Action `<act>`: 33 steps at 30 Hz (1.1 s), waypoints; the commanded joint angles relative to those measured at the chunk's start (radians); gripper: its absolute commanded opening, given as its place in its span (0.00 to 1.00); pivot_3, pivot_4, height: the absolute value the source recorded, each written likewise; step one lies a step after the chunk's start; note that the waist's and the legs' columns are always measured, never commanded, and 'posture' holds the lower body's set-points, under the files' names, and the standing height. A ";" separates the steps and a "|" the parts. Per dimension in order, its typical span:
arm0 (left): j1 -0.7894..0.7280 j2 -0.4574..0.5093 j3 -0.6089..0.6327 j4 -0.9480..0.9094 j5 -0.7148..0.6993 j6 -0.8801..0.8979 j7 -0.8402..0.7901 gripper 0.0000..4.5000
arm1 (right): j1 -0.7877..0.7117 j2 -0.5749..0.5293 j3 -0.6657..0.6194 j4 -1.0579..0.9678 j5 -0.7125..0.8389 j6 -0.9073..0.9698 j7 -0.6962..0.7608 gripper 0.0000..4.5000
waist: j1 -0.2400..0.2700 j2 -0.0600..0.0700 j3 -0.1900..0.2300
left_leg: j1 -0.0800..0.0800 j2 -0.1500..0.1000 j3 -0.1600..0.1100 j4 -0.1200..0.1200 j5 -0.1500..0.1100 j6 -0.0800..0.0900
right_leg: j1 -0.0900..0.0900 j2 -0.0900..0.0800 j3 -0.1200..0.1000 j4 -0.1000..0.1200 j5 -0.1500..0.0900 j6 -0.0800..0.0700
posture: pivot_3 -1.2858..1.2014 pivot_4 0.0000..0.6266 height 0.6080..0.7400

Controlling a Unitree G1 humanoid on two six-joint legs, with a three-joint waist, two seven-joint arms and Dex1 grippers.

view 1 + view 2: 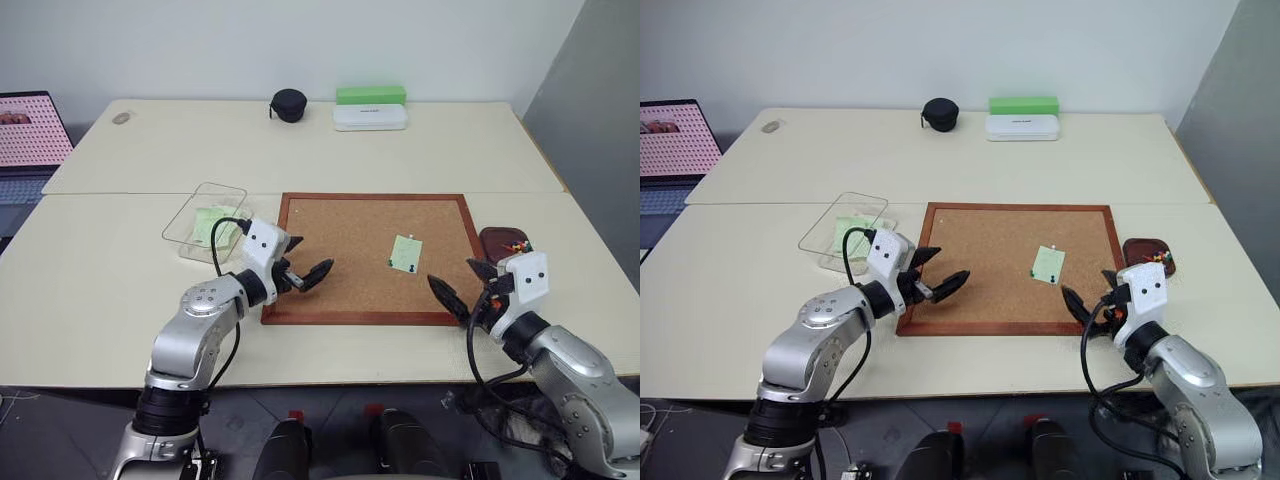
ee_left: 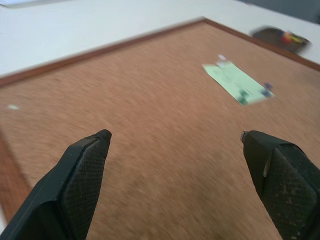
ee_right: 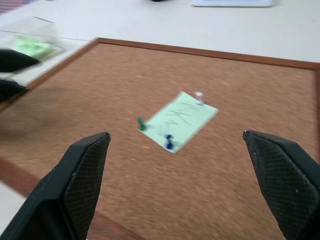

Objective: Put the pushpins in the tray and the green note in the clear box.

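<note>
The wood-framed brown cork board (image 1: 372, 256) lies flat on the pale table (image 1: 100, 300), with free room on all sides. The left gripper (image 1: 305, 262) hovers spread wide over its near-left corner; the right gripper (image 1: 462, 283), also spread, is at the near-right edge. Between them, ahead, lies the thin pale green paper note (image 3: 178, 120), held by tiny pushpins (image 3: 169, 141) (three visible). The small reddish-brown tray (image 1: 505, 241) is just behind the right gripper, the transparent plastic box (image 1: 205, 220) behind the left one
</note>
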 commanded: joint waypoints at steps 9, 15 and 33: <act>-0.015 0.082 0.043 -0.036 -0.067 0.042 -0.055 0.99 | -0.052 -0.024 -0.004 0.048 0.011 -0.044 0.011 1.00 | 0.002 0.000 0.000 | 0.000 0.000 0.000 0.000 0.000 0.000 | 0.000 0.000 0.000 -0.001 0.000 0.000 | 0.52 0.24 1.00; -0.013 0.077 0.047 -0.046 -0.067 0.041 -0.033 0.99 | -0.051 -0.030 -0.009 0.068 0.016 -0.058 0.019 1.00 | 0.002 0.000 0.000 | 0.000 0.000 0.000 0.000 0.000 0.000 | 0.000 0.000 0.000 0.000 0.000 0.000 | 0.52 0.24 1.00; -0.043 0.014 0.044 -0.023 -0.092 0.020 -0.016 0.91 | -0.062 -0.042 0.005 0.095 -0.004 -0.089 -0.009 1.00 | 0.002 0.000 0.000 | 0.000 0.000 0.000 0.000 0.000 0.000 | 0.000 0.000 0.000 0.000 0.000 0.000 | 0.52 0.24 1.00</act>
